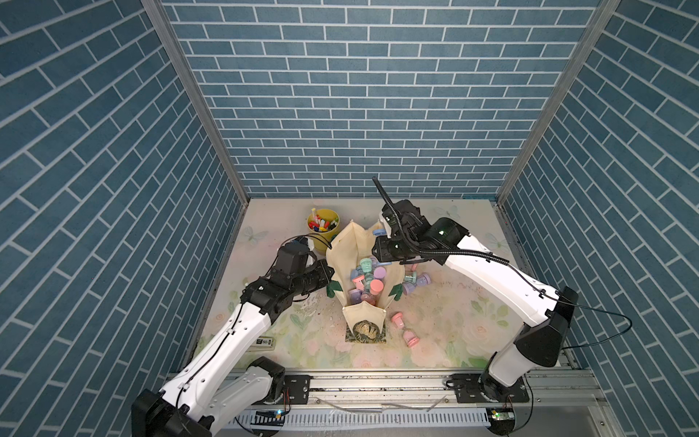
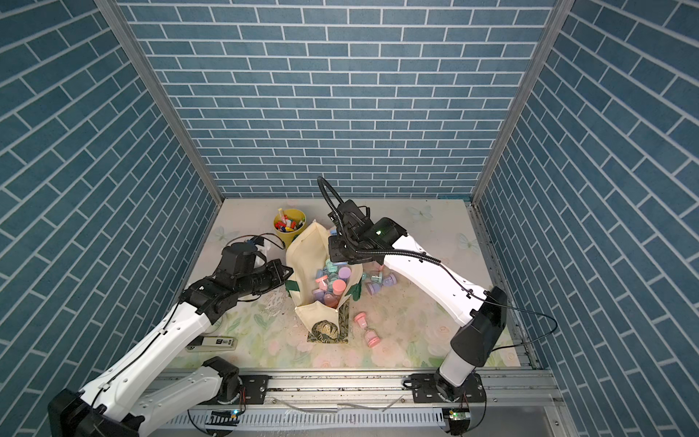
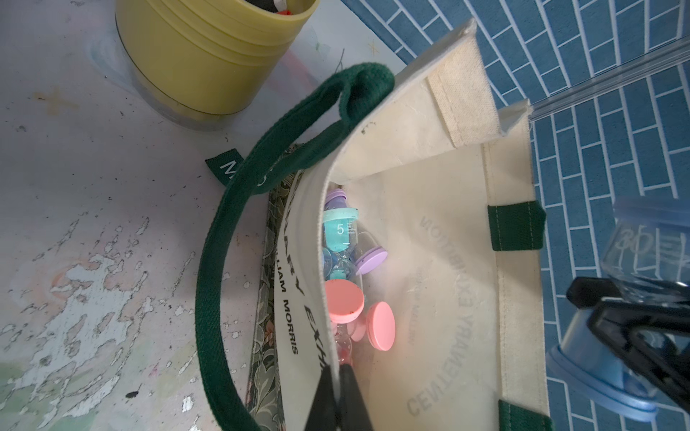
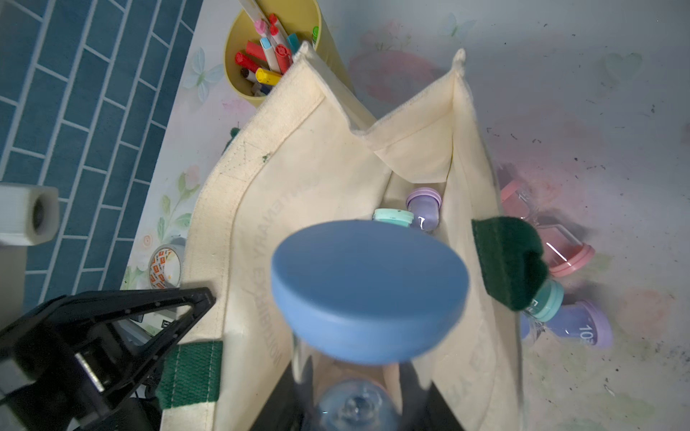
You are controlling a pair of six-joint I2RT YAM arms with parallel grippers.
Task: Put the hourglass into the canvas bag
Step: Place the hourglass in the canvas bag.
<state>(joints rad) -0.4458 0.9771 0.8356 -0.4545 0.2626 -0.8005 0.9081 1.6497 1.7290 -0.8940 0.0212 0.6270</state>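
The cream canvas bag [image 1: 346, 242] stands open mid-table, with dark green straps and a dark print low on its front. My left gripper [image 3: 338, 367] is shut on the bag's left rim, and the canvas wall runs between its jaws. My right gripper [image 4: 354, 392] is shut on the glass waist of a blue hourglass [image 4: 369, 294]. It holds the hourglass over the bag's mouth by the right rim, where a top view shows its blue cap [image 1: 379, 231]. Several pastel hourglasses [image 1: 365, 278] lie inside the bag.
A yellow cup of markers [image 1: 323, 227] stands just behind the bag on the left. Loose purple and teal hourglasses [image 1: 416, 282] lie right of the bag. Pink ones [image 1: 404, 329] lie near its front right. A tape roll [image 4: 164, 266] sits left of the bag.
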